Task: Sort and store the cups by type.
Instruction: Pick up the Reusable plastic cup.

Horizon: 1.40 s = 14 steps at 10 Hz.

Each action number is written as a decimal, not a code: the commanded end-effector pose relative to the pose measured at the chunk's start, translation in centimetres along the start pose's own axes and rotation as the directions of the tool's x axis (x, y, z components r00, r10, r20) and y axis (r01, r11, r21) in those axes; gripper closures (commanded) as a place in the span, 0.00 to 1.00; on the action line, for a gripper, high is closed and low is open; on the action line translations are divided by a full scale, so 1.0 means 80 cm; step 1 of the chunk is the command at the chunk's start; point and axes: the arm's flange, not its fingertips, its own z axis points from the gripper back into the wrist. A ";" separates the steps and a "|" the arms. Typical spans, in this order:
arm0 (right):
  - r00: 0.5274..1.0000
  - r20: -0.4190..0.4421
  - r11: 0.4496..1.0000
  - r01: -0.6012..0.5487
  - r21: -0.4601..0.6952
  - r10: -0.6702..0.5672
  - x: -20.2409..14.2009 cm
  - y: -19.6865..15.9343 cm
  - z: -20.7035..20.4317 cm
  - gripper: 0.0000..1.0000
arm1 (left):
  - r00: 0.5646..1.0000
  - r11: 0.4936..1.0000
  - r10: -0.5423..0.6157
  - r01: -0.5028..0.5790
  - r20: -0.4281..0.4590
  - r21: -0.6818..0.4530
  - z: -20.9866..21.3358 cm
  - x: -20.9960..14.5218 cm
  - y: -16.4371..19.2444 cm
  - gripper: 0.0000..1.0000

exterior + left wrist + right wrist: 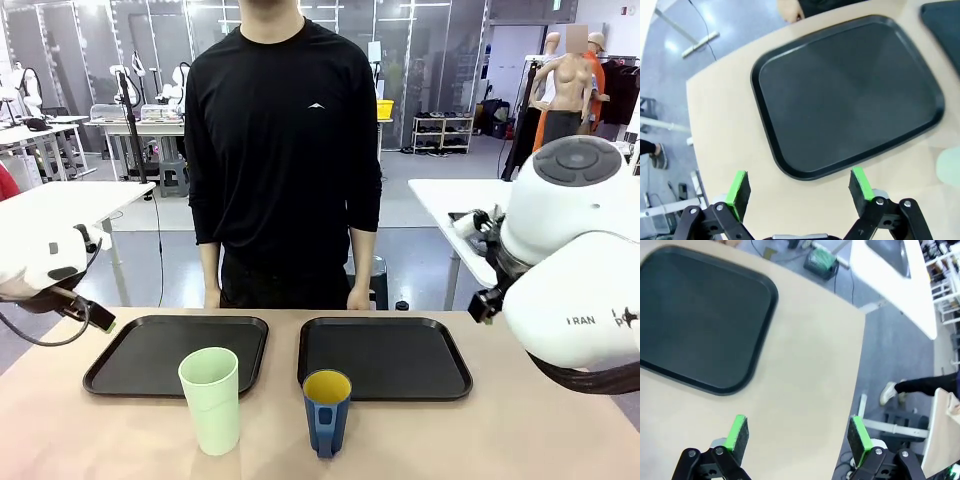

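A tall, plain mint-green tumbler (210, 398), tapered and without a handle, and a shorter dark blue mug (327, 410) with a yellow inside stand upright on the counter (520, 430), well apart from both sets of jaws. The left gripper (799, 186) and the right gripper (798, 432) hold their jaws wide apart and empty, each above the counter with a black tray (845, 95) ahead.

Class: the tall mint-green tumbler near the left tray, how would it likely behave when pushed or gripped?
The tumbler stands tall on a base narrower than its rim, so a high push would probably tip it. Its plain, handleless sides look smooth and may slip in a pinch grip.
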 end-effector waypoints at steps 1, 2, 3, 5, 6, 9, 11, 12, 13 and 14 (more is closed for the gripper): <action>0.999 -0.043 0.999 0.007 0.045 -0.005 -0.004 -0.010 -0.039 0.00 | 0.998 0.999 0.054 -0.054 0.016 -0.010 -0.026 -0.003 0.005 0.00; 0.998 -0.058 0.997 0.030 0.069 -0.026 -0.006 -0.014 -0.050 0.00 | 0.997 0.997 0.076 -0.075 0.006 -0.022 -0.033 -0.007 0.008 0.00; 0.995 -0.084 0.995 0.055 0.087 -0.048 -0.009 -0.017 -0.058 0.00 | 0.997 0.996 0.080 -0.081 -0.012 -0.022 -0.040 -0.009 0.011 0.00; 0.992 -0.106 0.992 0.072 0.100 -0.061 -0.012 -0.022 -0.068 0.00 | 0.994 0.994 0.104 -0.104 -0.017 -0.030 -0.045 -0.012 0.015 0.00; 0.992 -0.107 0.992 0.079 0.098 -0.069 -0.013 -0.021 -0.069 0.00 | 0.993 0.993 0.114 -0.114 -0.017 -0.031 -0.044 -0.013 0.016 0.00; 0.991 -0.116 0.994 0.083 0.075 -0.074 -0.017 -0.018 -0.070 0.00 | 0.994 0.995 0.100 -0.101 -0.039 -0.022 -0.044 -0.017 0.010 0.00; 0.991 -0.116 0.994 0.083 0.075 -0.074 -0.017 -0.018 -0.070 0.00 | 0.994 0.995 0.100 -0.101 -0.039 -0.022 -0.044 -0.017 0.010 0.00; 0.991 -0.116 0.994 0.083 0.075 -0.074 -0.017 -0.018 -0.070 0.00 | 0.994 0.995 0.100 -0.101 -0.039 -0.022 -0.044 -0.017 0.010 0.00; 0.991 -0.116 0.994 0.083 0.075 -0.074 -0.017 -0.018 -0.070 0.00 | 0.994 0.995 0.100 -0.101 -0.039 -0.022 -0.044 -0.017 0.010 0.00; 0.991 -0.116 0.994 0.083 0.075 -0.074 -0.017 -0.018 -0.070 0.00 | 0.994 0.995 0.100 -0.101 -0.039 -0.022 -0.044 -0.017 0.010 0.00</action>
